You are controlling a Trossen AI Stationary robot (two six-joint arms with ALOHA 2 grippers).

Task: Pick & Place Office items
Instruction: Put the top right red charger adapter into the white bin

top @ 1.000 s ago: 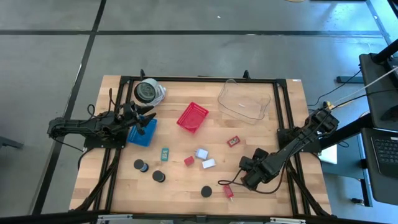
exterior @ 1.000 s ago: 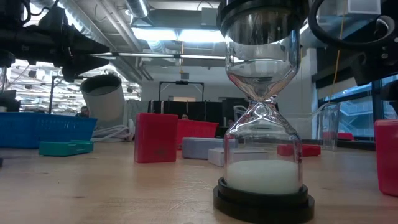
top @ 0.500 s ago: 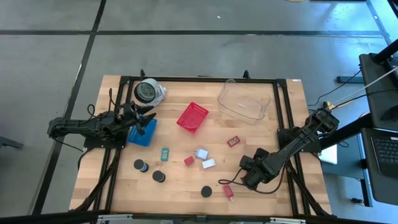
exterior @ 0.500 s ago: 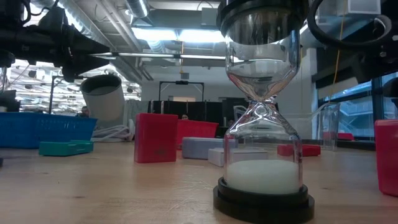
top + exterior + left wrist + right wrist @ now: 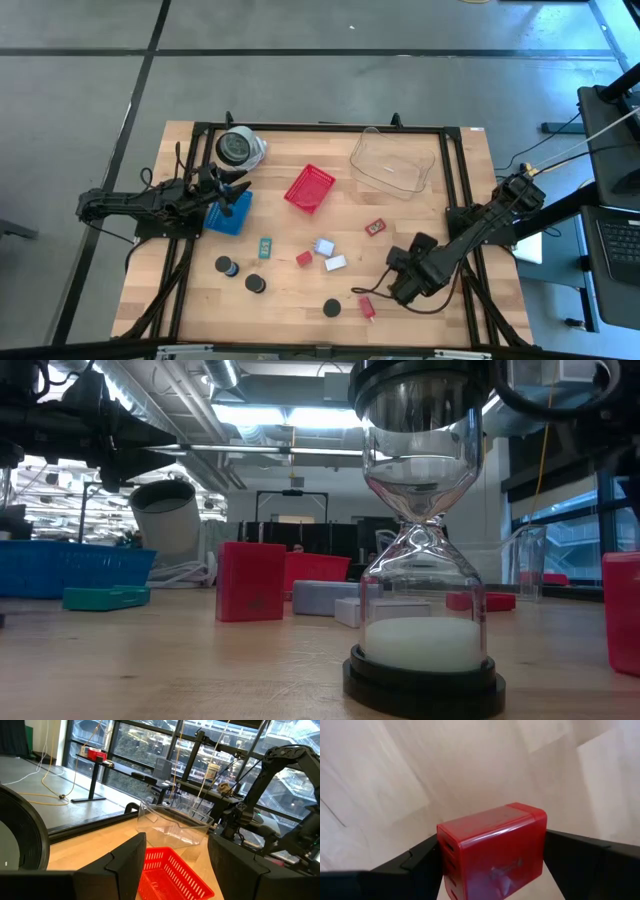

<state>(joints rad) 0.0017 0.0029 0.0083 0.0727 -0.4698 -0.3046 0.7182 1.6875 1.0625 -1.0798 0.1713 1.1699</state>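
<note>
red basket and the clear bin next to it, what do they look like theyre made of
The red basket looks like moulded plastic, a matte to slightly glossy mesh: the left wrist view shows an open grid of thin ribs. The clear bin looks like thin transparent plastic, glossy: the wood shows through it and its rim catches light. Glass cannot be ruled out, but its thin wavy edges suggest plastic.

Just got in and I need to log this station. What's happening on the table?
The right gripper is low at the table's near edge, its jaws either side of a red block. The left gripper hangs open over the blue tray. Other small items lie scattered mid-table.
</note>
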